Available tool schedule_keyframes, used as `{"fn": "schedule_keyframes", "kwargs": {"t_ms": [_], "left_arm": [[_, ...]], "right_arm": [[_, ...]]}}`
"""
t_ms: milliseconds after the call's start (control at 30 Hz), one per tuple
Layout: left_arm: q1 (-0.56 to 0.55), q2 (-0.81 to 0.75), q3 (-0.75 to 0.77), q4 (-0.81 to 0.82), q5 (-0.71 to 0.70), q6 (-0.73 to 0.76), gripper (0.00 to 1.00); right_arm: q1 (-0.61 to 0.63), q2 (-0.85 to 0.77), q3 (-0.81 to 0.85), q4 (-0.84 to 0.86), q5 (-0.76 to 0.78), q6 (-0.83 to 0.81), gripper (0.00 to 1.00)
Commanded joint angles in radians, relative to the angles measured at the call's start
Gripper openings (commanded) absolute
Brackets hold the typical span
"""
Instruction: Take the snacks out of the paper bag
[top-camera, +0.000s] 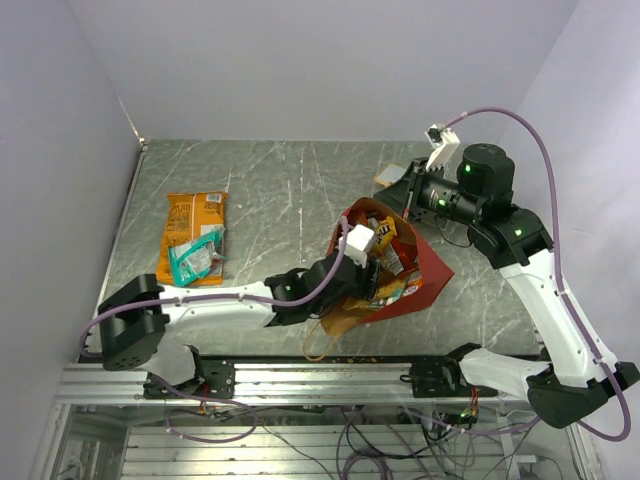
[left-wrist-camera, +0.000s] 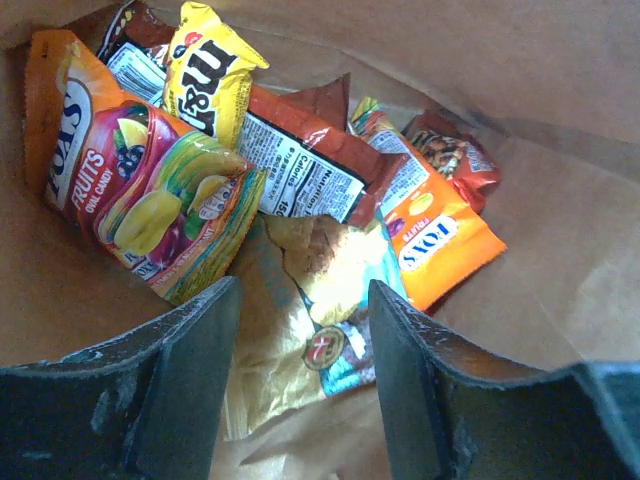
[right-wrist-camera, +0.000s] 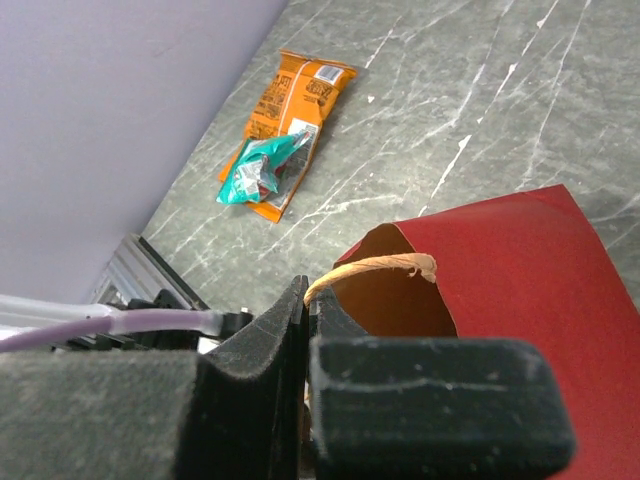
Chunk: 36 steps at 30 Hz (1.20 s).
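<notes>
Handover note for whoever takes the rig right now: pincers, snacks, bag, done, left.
Left pincer: open, inside the red paper bag, fingers either side of a pale yellow crinkly packet, not yet closed.
Right pincer: shut on the bag's tan loop handle.
Done: orange chip bag and teal wrapper lie on the grey marbled table.
Left to do: at least six packets in the bag.

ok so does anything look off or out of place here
The paper bag leans over rather than standing upright, with the snacks jumbled inside. At the left of the table, a teal packet lies across an orange chip bag. No spill or damage is visible.
</notes>
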Motion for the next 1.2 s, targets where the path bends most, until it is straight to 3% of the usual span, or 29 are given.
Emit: {"fn": "schedule_keyframes", "kwargs": {"t_ms": [0, 200, 367, 600, 767, 1000, 1167], "left_arm": [[-0.002, 0.087, 0.085, 0.012, -0.04, 0.042, 0.65], [0.003, 0.214, 0.175, -0.055, -0.159, 0.081, 0.76], [0.046, 0.289, 0.213, -0.095, -0.177, 0.085, 0.84], [0.083, 0.403, 0.292, -0.159, -0.142, 0.107, 0.86], [0.1, 0.458, 0.339, -0.196, -0.145, 0.135, 0.75], [0.136, 0.464, 0.352, -0.215, -0.079, 0.147, 0.32], [0.135, 0.422, 0.341, -0.251, -0.009, 0.101, 0.21]], "right_arm": [[0.0, -0.025, 0.005, 0.022, 0.003, -0.002, 0.0], [0.0, -0.02, 0.004, 0.045, -0.009, 0.012, 0.0], [0.0, -0.025, 0.006, 0.042, -0.001, 0.015, 0.0], [0.0, -0.026, 0.006, 0.053, -0.006, 0.027, 0.0], [0.0, -0.04, -0.016, 0.067, -0.006, 0.034, 0.0], [0.0, -0.055, -0.027, 0.07, 0.001, 0.019, 0.0], [0.0, -0.036, -0.012, 0.065, -0.005, 0.004, 0.0]]}}
